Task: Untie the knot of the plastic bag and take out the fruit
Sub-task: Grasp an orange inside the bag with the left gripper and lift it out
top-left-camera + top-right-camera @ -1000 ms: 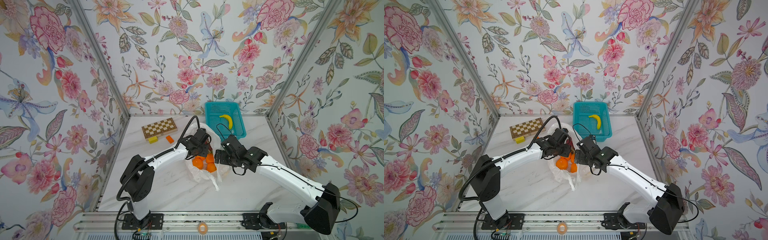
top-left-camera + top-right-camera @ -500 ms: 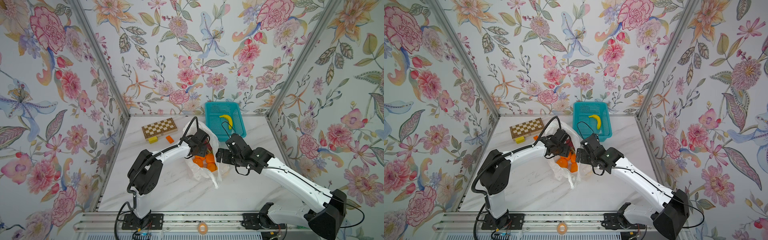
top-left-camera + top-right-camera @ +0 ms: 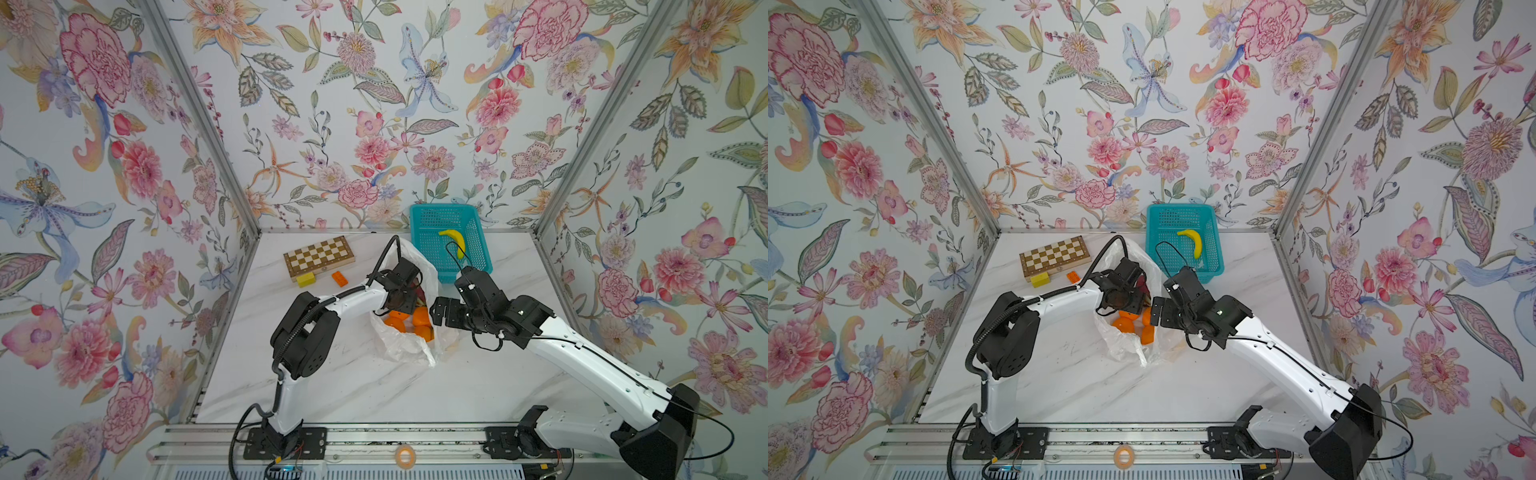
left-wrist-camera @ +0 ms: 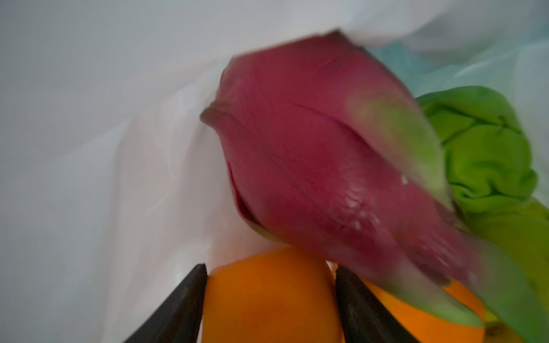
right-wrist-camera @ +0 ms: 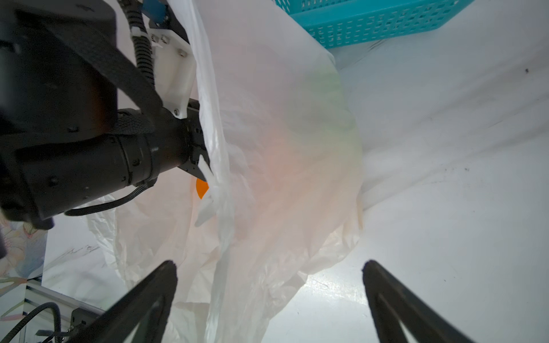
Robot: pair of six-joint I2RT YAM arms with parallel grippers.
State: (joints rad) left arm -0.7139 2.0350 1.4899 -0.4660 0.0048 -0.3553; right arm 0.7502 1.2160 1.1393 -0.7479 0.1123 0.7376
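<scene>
The plastic bag (image 3: 405,347) lies mid-table with its mouth open; no knot shows. In both top views my left arm reaches into the mouth. In the left wrist view my left gripper (image 4: 271,267) is part open around an orange (image 4: 267,306), one finger on each side. Just beyond lie a pink-red dragon fruit (image 4: 312,148), blurred, and a green fruit (image 4: 487,154). More oranges (image 3: 1125,325) show at the mouth. My right gripper (image 3: 439,313) hangs wide open beside the bag's right side, holding nothing; the right wrist view shows bag plastic (image 5: 267,178) ahead of its fingers (image 5: 166,276).
A teal basket (image 3: 419,232) holding a banana (image 3: 455,241) stands at the back, just behind the bag and my right wrist. A chessboard (image 3: 319,257), a yellow block (image 3: 305,279) and an orange block (image 3: 339,278) lie back left.
The left arm's elbow has swung in toward the bag while its gripper stays inside the mouth. The right arm's elbow and shoulder have moved right; its gripper has barely moved.
</scene>
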